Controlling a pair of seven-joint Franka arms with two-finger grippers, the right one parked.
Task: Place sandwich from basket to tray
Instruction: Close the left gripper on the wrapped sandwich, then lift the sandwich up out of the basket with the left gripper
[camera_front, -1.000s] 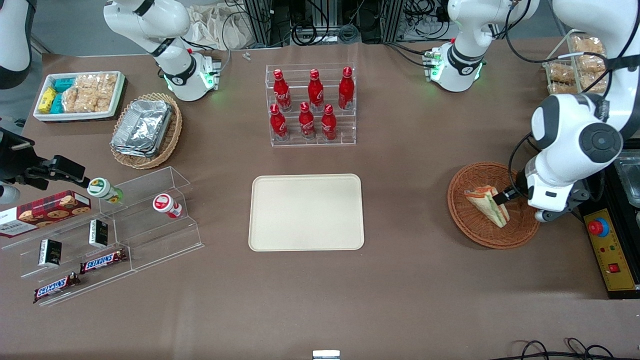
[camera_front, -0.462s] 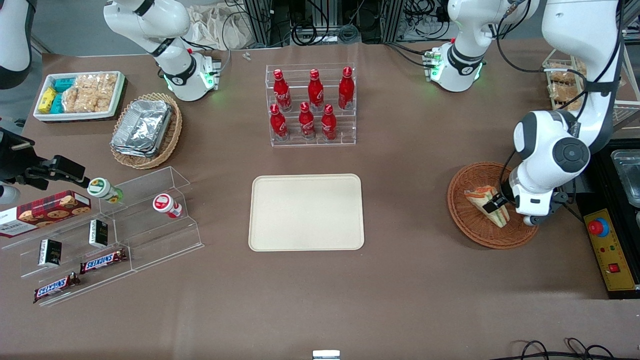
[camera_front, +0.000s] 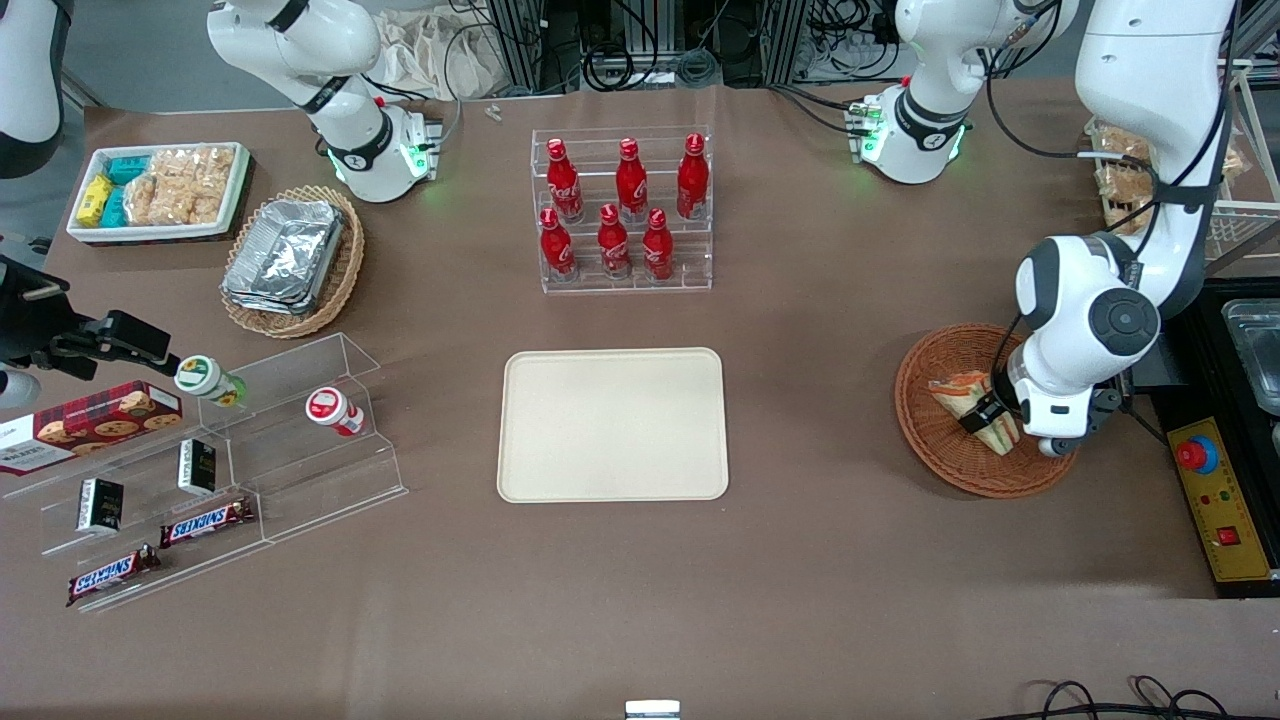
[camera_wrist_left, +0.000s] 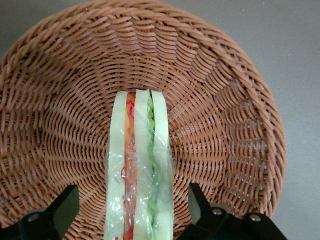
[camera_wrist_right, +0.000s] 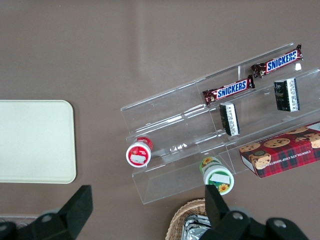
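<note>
The sandwich (camera_front: 962, 394) (camera_wrist_left: 140, 165), a wrapped wedge with orange, red and green filling, stands on edge in the round reddish-brown basket (camera_front: 940, 452) (camera_wrist_left: 225, 100) toward the working arm's end of the table. My left gripper (camera_front: 985, 412) (camera_wrist_left: 132, 194) is down in the basket and open. One black finger (camera_wrist_left: 64, 206) stands on each side of the sandwich, with a gap between each pad and the wrap. The beige tray (camera_front: 612, 424) (camera_wrist_right: 35, 140) lies bare at mid-table, well apart from the basket.
A rack of red bottles (camera_front: 622, 212) stands farther from the front camera than the tray. A yellow box with a red stop button (camera_front: 1215, 497) lies beside the basket. An acrylic snack shelf (camera_front: 215, 470), a tan basket of foil trays (camera_front: 290, 258) and a white snack bin (camera_front: 160, 190) sit toward the parked arm's end.
The left arm's wrist has shifted toward mid-table and the gripper has come down over the sandwich, its fingers now straddling it. The sandwich and basket have not moved.
</note>
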